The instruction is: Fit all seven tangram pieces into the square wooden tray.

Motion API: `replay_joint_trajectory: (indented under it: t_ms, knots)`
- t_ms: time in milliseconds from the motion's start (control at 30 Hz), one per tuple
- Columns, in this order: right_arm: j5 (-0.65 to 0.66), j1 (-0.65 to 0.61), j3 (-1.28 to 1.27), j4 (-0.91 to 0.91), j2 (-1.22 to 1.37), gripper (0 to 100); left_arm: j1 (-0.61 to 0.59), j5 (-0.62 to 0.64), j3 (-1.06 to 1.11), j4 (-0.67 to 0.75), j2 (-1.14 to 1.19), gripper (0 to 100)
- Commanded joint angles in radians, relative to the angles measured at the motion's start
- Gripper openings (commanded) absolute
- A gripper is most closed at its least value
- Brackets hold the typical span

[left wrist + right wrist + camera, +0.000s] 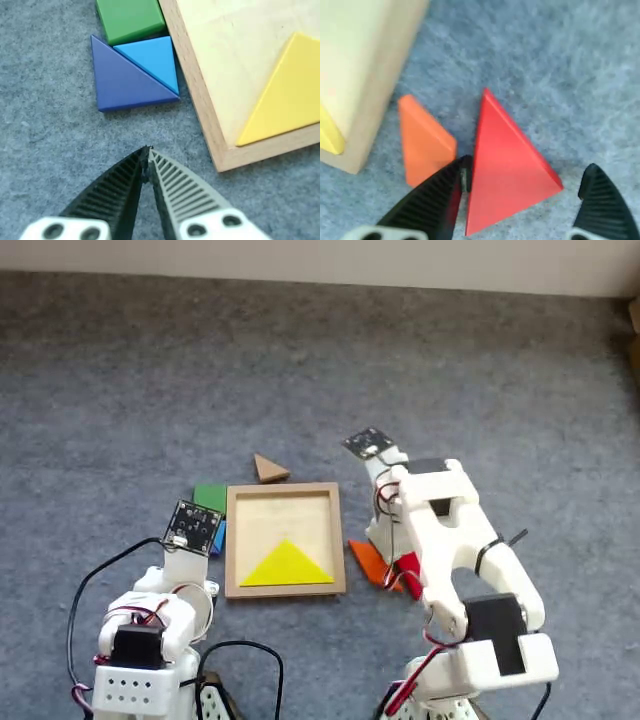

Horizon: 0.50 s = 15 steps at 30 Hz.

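Your left claw [146, 155] is pinched shut with nothing in it, above bare grey carpet [45, 130]. Near its tips lies the dark blue triangle [125, 82], long edge pressed against the light blue triangle [152, 57], with the green piece [130, 19] touching both on their far side. All three sit just outside the tray [200, 100]. Inside the tray you have one piece, the yellow triangle [285, 95], against the near rim. A brown triangle [268, 469] lies just beyond the far rim. Right of the tray, the orange piece [422, 142] lies beside the red triangle [507, 165]. Your right claw [527, 172] is spread wide astride the red triangle, not gripping it.
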State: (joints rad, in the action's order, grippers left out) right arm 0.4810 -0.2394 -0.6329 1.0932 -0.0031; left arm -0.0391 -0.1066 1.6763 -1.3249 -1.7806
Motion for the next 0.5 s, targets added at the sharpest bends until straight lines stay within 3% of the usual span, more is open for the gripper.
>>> replay_joint_trajectory:
  t_ms: [0, 300, 467]
  knots:
    - [-0.009, 0.044, 0.005, -0.015, 0.027, 33.2, 0.008, -0.005, 0.019, -0.003, -0.038, 0]
    - [-0.009, 0.041, 0.005, -0.012, 0.054, 32.5, 0.008, -0.005, 0.019, -0.003, -0.038, 0]
    - [-0.009, 0.044, 0.002, -0.008, 0.054, 21.5, 0.008, -0.005, 0.019, -0.003, -0.038, 0]
